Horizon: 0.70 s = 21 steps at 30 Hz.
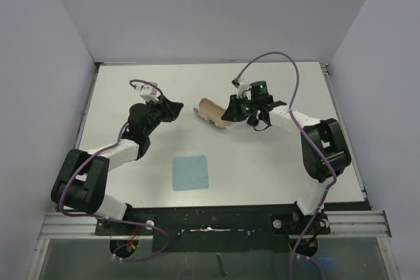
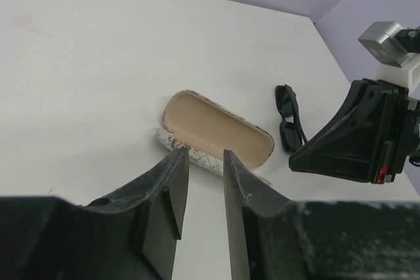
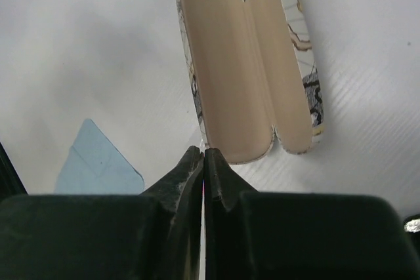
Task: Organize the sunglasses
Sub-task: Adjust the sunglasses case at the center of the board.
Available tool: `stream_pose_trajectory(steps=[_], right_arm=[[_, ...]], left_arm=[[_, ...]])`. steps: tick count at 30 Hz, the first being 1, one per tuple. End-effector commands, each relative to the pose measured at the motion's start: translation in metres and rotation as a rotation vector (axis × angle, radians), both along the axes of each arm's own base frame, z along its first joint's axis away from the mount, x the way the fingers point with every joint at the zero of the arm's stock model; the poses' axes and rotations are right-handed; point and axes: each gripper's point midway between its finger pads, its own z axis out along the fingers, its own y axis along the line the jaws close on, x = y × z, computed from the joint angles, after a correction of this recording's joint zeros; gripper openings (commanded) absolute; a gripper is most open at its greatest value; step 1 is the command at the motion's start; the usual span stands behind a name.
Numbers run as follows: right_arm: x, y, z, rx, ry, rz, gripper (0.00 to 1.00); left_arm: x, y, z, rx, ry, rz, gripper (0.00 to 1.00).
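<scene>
The oblong marbled case [image 1: 210, 113] lies open on the white table [image 1: 131, 90], tan inside up; it also shows in the left wrist view [image 2: 216, 126] and the right wrist view [image 3: 226, 63]. The black sunglasses [image 2: 289, 117] lie folded on the table just beyond the case, beside my right gripper's body; I cannot make them out in the top view. My left gripper [image 1: 178, 109] [image 2: 205, 162] is open and empty, a little left of the case. My right gripper [image 1: 227, 115] [image 3: 204, 157] is shut and empty, its tips at the case's right end.
A light blue square cloth [image 1: 190, 172] lies flat near the front middle of the table, also in the right wrist view [image 3: 98, 162]. Lavender walls [image 1: 210, 11] close in the table at the back and both sides.
</scene>
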Motion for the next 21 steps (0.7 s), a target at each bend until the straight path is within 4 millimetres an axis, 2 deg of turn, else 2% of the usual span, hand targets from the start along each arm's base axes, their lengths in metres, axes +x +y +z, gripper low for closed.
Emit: stream_pose_trajectory(steps=[1, 7, 17, 21], right_arm=[[0.002, -0.006, 0.020, 0.017, -0.078, -0.050, 0.00], [-0.002, -0.016, 0.001, -0.023, -0.053, -0.080, 0.00], [0.011, -0.037, -0.018, -0.046, -0.015, -0.157, 0.00], [0.014, -0.040, -0.023, -0.051, -0.004, -0.166, 0.00]], left_arm=[[0.003, -0.003, 0.007, 0.013, -0.044, 0.002, 0.26], [0.004, -0.004, 0.008, 0.013, -0.047, -0.002, 0.26], [0.003, -0.005, 0.004, 0.019, -0.038, -0.007, 0.26], [0.005, -0.006, 0.004, 0.018, -0.036, -0.009, 0.26]])
